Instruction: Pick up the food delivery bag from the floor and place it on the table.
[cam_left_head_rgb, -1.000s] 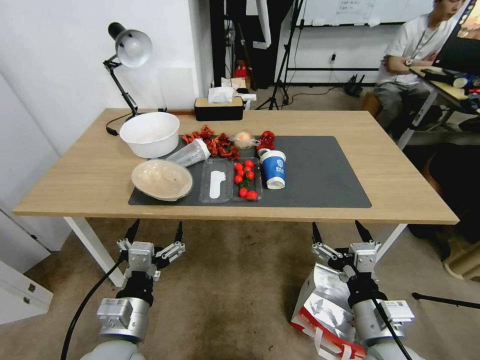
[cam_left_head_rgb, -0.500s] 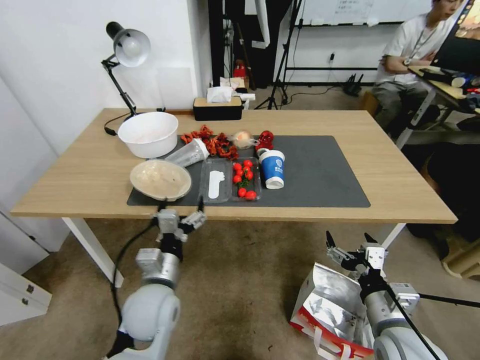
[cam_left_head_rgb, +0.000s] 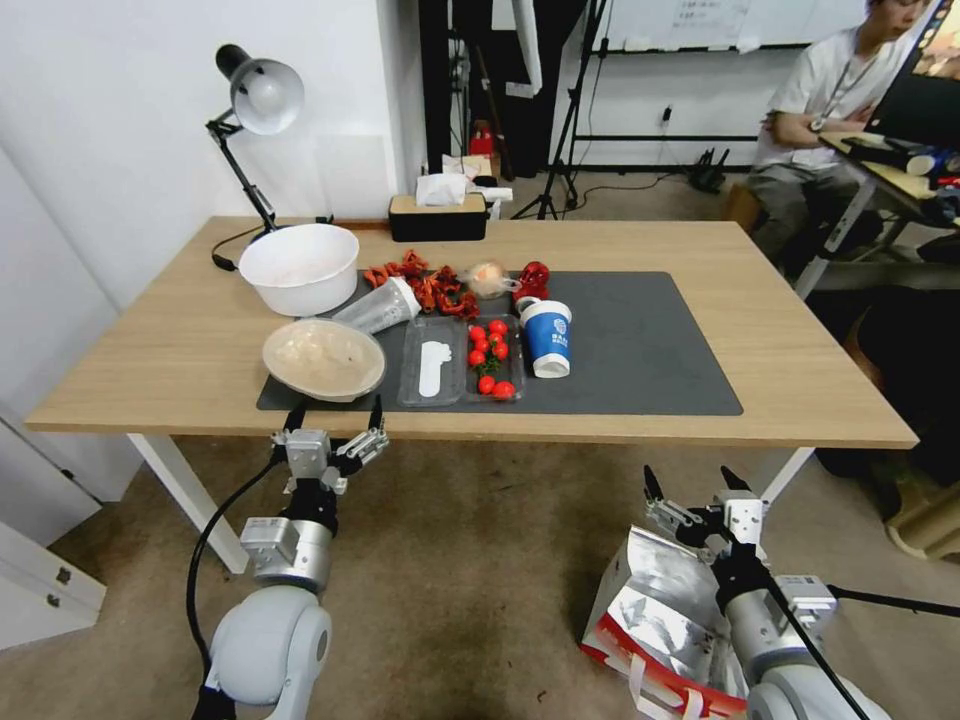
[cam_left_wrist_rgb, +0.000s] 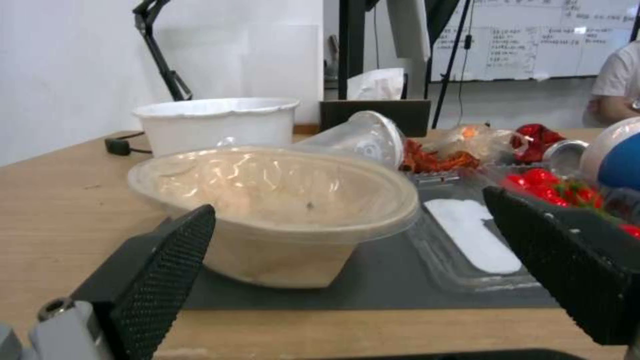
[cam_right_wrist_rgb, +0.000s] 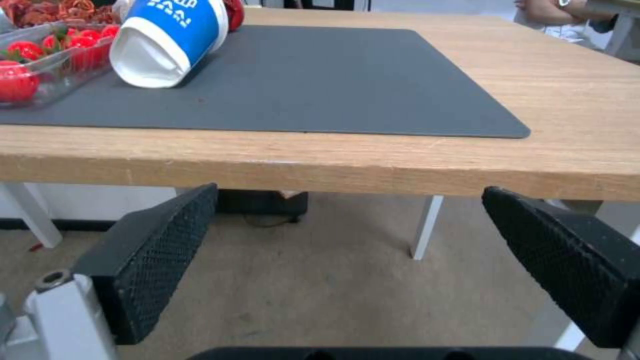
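The food delivery bag (cam_left_head_rgb: 655, 612) lies crumpled on the floor (cam_left_head_rgb: 470, 570) at the lower right, its silver foil lining and red edge showing. My right gripper (cam_left_head_rgb: 690, 482) hovers open just above and behind the bag's top, below the table's (cam_left_head_rgb: 800, 340) front edge (cam_right_wrist_rgb: 400, 170), with nothing between its fingers (cam_right_wrist_rgb: 160, 250). My left gripper (cam_left_head_rgb: 337, 412) is open too, at the level of the table's front edge and facing a lidded beige bowl (cam_left_wrist_rgb: 280, 200). The dark grey mat (cam_left_head_rgb: 640, 350) has bare room on its right half.
On the table stand a white bowl (cam_left_head_rgb: 298, 265), a tipped clear cup (cam_left_head_rgb: 380, 307), a tray of cherry tomatoes (cam_left_head_rgb: 490, 360), a blue-and-white cup (cam_left_head_rgb: 547, 338), a lamp (cam_left_head_rgb: 255, 100) and a tissue box (cam_left_head_rgb: 438, 215). White table legs (cam_left_head_rgb: 185, 495) and a cabinet (cam_left_head_rgb: 40, 580) flank the left.
My left arm moved forward to the table's edge, then eased back a little to the left. My right gripper sank slightly toward the bag.
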